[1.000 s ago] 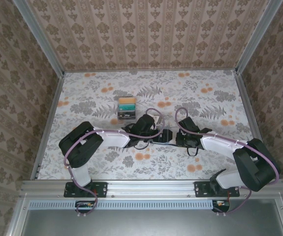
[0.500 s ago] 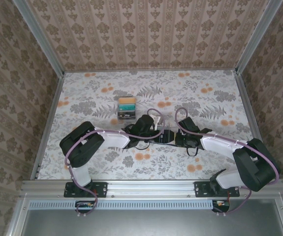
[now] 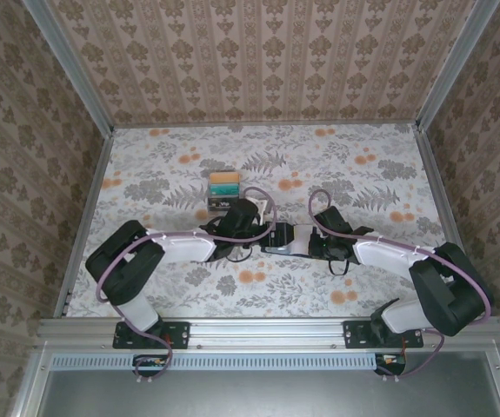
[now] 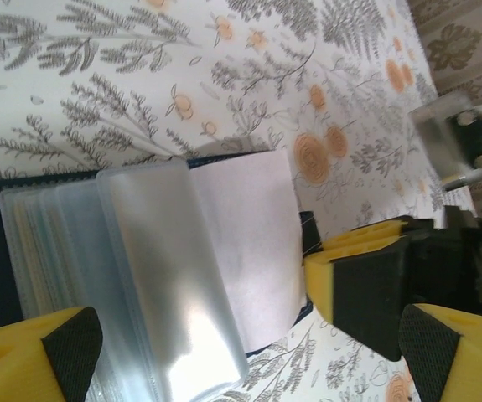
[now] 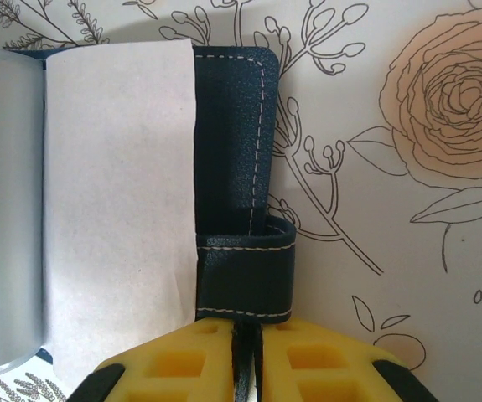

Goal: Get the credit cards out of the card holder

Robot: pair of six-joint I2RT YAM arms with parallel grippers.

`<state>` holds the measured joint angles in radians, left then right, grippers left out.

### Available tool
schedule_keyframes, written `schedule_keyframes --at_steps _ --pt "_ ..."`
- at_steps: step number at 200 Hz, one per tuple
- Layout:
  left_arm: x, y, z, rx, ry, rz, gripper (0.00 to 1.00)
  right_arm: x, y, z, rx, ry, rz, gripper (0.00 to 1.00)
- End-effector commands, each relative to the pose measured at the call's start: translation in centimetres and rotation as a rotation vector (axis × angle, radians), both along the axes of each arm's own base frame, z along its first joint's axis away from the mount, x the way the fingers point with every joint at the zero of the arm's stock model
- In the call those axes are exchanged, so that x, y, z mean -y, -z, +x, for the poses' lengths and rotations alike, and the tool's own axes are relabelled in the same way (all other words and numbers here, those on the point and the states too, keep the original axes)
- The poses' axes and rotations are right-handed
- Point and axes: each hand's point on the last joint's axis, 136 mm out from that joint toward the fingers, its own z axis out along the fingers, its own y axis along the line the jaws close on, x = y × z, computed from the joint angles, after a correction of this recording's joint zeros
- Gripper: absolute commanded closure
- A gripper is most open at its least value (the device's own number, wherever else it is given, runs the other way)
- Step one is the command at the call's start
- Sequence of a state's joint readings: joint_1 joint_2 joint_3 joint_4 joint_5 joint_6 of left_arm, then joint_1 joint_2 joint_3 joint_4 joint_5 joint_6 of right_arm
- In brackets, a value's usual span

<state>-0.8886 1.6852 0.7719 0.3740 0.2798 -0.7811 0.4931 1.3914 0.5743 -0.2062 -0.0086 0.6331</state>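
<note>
The holder (image 5: pixel 232 167) is lying open on the tabletop (image 3: pixel 363 174). The right gripper (image 5: pixel 245 352) is pinching its strap (image 5: pixel 245 272). The left gripper (image 4: pixel 249 352) is hanging wide open over its pockets (image 4: pixel 165 276). Some cards (image 3: pixel 224 184) are sitting behind it; more probably remain inside.

The floral-patterned table (image 3: pixel 363 165) carries the open navy card holder (image 3: pixel 286 240) and, beyond it, a card rack (image 3: pixel 223 195).

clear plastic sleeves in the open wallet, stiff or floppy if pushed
Probably floppy: the clear plastic sleeves fan out in curved leaves. Likely slippery, given their glossy glare. The dark navy folding card holder should not slide, its strap pinched by the right pincer.
</note>
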Motion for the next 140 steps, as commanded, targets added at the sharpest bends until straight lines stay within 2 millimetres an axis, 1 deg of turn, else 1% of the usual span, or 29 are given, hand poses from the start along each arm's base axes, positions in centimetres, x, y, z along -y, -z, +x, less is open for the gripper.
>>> schedule_keyframes --at_steps 1,47,67,87,115,140 --pt "0.1 1.8 -0.3 -0.035 0.015 0.029 0.05 0.3 1.0 -0.8 -0.045 0.007 -0.010 0.85" --pt "0.1 2.7 -0.4 -0.062 0.013 0.042 0.06 0.3 1.1 -0.8 -0.046 0.006 -0.008 0.85" --pt "0.7 2.7 -0.7 -0.067 0.034 0.028 0.06 0.3 1.1 -0.8 -0.048 0.006 -0.008 0.85" --pt "1.6 2.3 -1.2 -0.063 0.066 -0.002 0.07 0.2 1.3 -0.8 -0.051 0.003 -0.007 0.85" --pt "3.1 1.2 -2.0 -0.046 0.120 -0.047 0.07 0.1 1.6 -0.8 -0.059 0.002 -0.007 0.85" --pt "3.6 0.5 -2.4 -0.036 0.143 -0.068 0.05 0.1 1.6 -0.8 -0.058 0.002 -0.005 0.85"
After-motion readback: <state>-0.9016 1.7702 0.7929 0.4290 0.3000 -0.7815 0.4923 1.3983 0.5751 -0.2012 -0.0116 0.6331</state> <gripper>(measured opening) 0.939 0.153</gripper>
